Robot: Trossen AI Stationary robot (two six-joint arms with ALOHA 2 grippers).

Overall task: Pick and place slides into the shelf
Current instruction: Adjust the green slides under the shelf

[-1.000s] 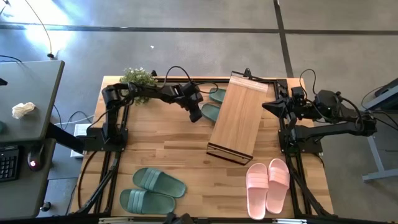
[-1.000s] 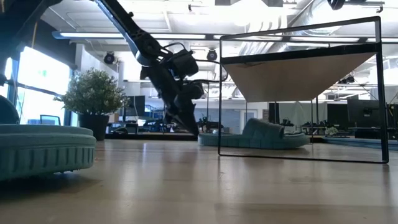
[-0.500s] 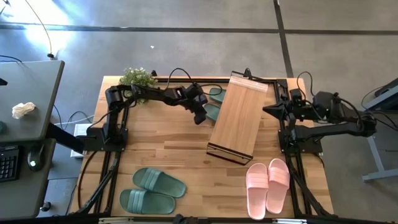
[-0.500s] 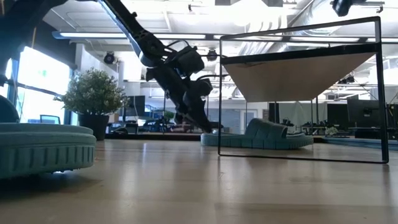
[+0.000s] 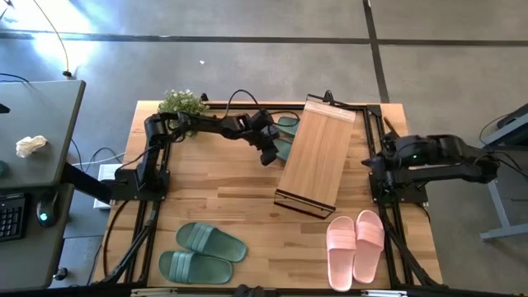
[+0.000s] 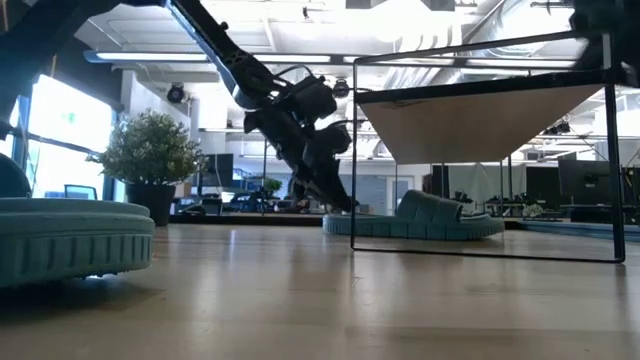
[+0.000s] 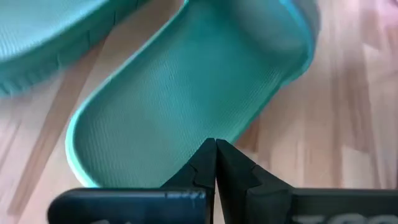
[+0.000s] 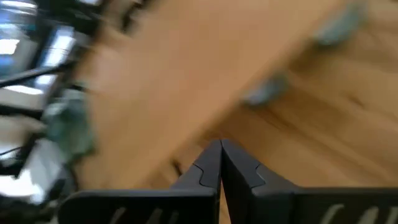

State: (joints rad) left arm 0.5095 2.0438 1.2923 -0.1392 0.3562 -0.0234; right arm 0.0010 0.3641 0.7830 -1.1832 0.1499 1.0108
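We see the left gripper [image 5: 268, 157] reached out over the far middle of the table [image 5: 231, 198], its jaws pressed together with nothing between them; in the left wrist view the closed tips [image 7: 216, 155] sit just over the heel end of a green slide [image 7: 186, 93], whose ridged footbed spreads out directly ahead of the jaws — whether the tips touch it we cannot tell. A second green slide [image 7: 43, 37] lies just beside the first, farther from the jaws. Both of these lie at the shelf's [image 5: 315, 155] left edge, partly under it, so the shelf stands just to the right of the left jaws. The second green pair [image 5: 204, 252] lies well in front of those jaws, near the table's front left. The right gripper [image 5: 373, 162] is at the right edge of the table, its jaws also pressed together and empty, with the shelf's wooden top just ahead of them. The pink pair [image 5: 355, 246] lies at the front right, well apart from the right jaws, near the shelf's front corner. A potted plant [image 5: 183, 102] stands at the far left, behind the left arm.
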